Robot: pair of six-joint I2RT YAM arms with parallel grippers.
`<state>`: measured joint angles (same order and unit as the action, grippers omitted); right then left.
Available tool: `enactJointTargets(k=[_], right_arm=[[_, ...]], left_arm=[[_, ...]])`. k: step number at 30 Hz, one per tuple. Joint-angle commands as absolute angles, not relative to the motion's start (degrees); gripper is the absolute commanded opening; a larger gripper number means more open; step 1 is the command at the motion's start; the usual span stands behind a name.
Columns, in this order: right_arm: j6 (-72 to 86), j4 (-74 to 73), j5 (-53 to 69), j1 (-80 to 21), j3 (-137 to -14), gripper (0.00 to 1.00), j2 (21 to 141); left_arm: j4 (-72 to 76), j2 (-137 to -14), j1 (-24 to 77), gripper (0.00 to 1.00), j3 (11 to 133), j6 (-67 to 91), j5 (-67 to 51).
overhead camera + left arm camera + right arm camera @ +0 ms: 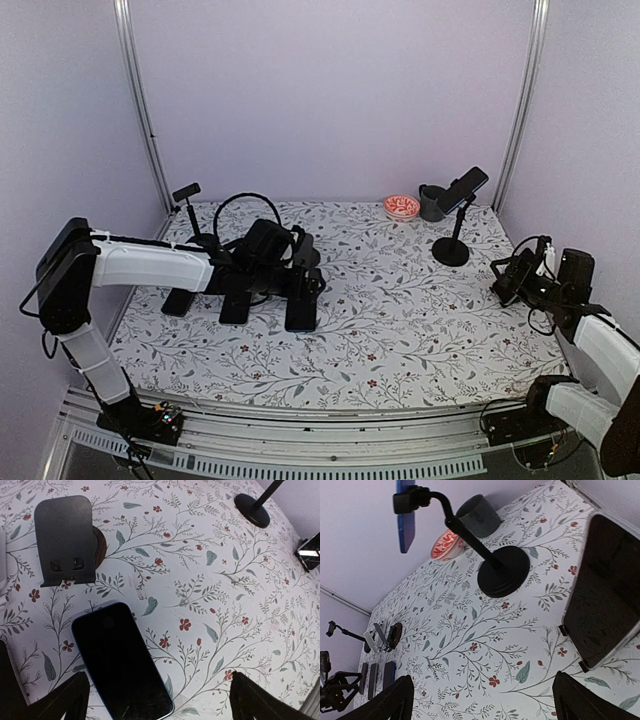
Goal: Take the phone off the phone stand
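Note:
A blue phone (406, 515) sits clamped on a tall black stand (502, 571) at the back right of the table; the phone (463, 187) and the stand (451, 250) also show in the top view. A dark phone (605, 590) leans on a low stand near the right edge, close beside my right gripper (482, 700). That gripper is open and empty. My left gripper (157, 700) is open over a black phone (122, 662) that lies flat on the floral cloth. An empty black folding stand (65, 540) lies just beyond it.
Three dark phones lie flat in a row at left (237, 305). A thin clamp stand (186, 192) is at the back left. A grey cup (431, 203) and a red bowl (402, 207) stand at the back, beside the tall stand.

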<state>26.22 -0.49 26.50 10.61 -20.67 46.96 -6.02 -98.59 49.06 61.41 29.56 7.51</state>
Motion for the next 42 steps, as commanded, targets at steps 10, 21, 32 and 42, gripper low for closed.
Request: enactJointTargets(k=[10, 21, 32, 42], right_arm=[[28.1, 2.7, 21.1, 16.3, -17.1, 0.99, 52.1], [27.7, 7.0, 16.1, 16.6, -19.2, 0.99, 60.8], [22.3, 13.1, 21.2, 17.3, -23.2, 0.99, 71.3], [22.9, 16.3, 24.5, 18.4, -26.3, 0.95, 77.3]], left_arm=[[-2.7, -96.0, 48.0, 0.99, 61.1, 28.0, 5.0], [-3.3, -95.3, 47.2, 0.99, 61.5, 28.3, 4.4], [-5.0, -94.6, 46.4, 0.99, 64.0, 27.2, 1.1], [-5.9, -94.6, 45.9, 0.99, 64.7, 26.9, -0.8]])
